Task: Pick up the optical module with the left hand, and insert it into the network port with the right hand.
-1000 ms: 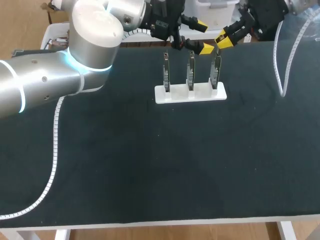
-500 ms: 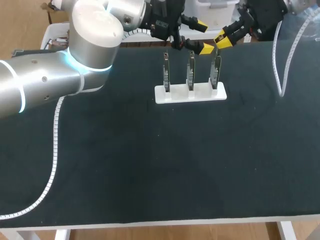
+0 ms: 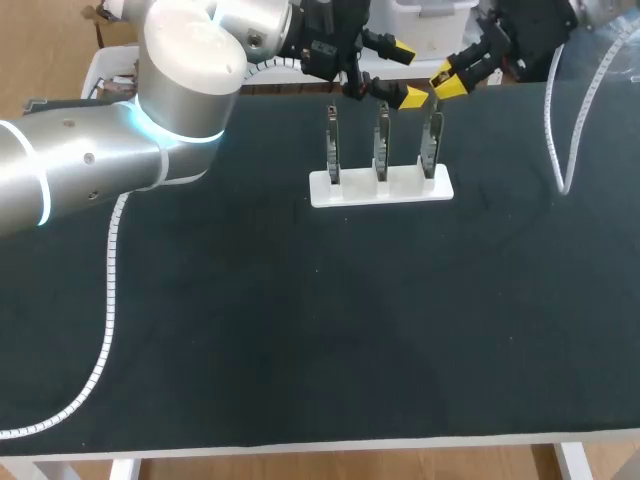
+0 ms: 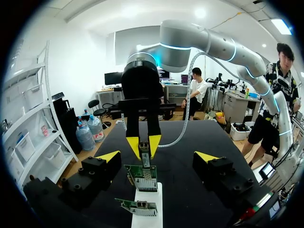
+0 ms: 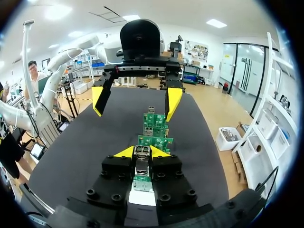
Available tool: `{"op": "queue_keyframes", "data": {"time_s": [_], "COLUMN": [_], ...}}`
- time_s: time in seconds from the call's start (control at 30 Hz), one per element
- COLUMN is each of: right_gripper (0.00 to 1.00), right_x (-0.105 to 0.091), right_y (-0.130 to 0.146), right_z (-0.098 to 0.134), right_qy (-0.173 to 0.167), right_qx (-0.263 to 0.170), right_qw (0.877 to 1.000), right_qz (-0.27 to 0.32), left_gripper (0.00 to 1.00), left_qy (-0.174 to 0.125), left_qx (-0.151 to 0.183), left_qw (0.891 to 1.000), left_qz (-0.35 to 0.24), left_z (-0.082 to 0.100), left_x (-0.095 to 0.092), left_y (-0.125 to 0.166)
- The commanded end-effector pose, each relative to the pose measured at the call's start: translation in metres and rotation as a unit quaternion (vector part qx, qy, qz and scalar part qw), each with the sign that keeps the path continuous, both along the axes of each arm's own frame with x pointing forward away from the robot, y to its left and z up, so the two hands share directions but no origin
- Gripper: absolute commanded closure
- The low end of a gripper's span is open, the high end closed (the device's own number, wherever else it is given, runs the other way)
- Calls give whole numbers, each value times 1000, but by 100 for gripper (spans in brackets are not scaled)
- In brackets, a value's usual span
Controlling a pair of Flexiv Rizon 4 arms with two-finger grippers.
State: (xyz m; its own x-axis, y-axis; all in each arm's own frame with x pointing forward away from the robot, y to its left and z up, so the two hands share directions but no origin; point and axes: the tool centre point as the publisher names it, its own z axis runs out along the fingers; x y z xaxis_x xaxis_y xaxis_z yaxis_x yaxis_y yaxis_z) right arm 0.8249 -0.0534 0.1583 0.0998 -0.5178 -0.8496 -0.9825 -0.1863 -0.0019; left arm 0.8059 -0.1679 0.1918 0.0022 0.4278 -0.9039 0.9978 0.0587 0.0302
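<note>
The surface (image 3: 300, 330) is covered in dark, plain cloth, with a pale edge along its near side. A flat white base (image 3: 380, 188) lies on it towards the far middle, carrying three boards (image 3: 381, 145) upright in a row. A white ribbed cable (image 3: 108, 290) trails across the left part. Another cable loop (image 3: 558, 150) dips down at the far right; whether it touches is unclear.

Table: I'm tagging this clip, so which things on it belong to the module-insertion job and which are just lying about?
Job: optical module, held in the right gripper; open left gripper; three circuit boards standing in the white holder.
Lying about: white cable at left; cable loop at right.
</note>
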Motion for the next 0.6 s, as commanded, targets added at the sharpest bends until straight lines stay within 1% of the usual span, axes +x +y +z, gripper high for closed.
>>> {"op": "queue_keyframes", "data": {"time_s": [0.03,0.6], "right_gripper": [100,100], "right_x": [6,5], "right_y": [-1,2], "right_z": [3,0], "right_qy": [34,37], "right_qx": [-6,-6], "right_qw": [998,997], "right_qz": [59,63], "left_gripper": [0,0], "left_qy": [-1,-1], "left_qx": [0,0], "left_qw": [1000,1000], "left_qz": [0,0], "left_z": [0,0], "left_x": [0,0], "left_y": [0,0]}}
